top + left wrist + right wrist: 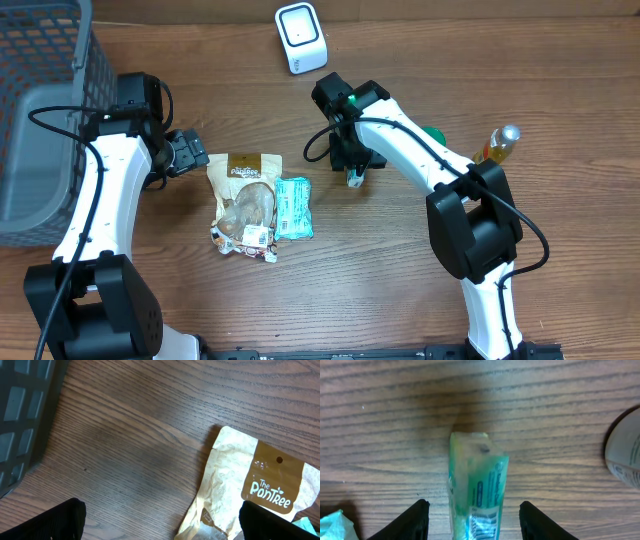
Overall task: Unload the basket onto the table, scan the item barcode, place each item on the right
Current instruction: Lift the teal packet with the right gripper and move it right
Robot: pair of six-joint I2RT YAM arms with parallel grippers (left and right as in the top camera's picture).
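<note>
Only the right wrist view showed the barcoded green plastic tube (477,485) on the wooden table (380,410) between the parted, non-touching fingers of the right gripper (474,517), which mostly hid it overhead, where the left gripper (190,155) gaped beside a tan paper pouch (243,190), the white scanner (301,38) beyond.

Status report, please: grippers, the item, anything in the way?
Left gripper open, empty, by tan pouch. Right gripper open, jaws astride green packet, not touching. Barcode visible on packet. Teal pack nearby, apart.
</note>
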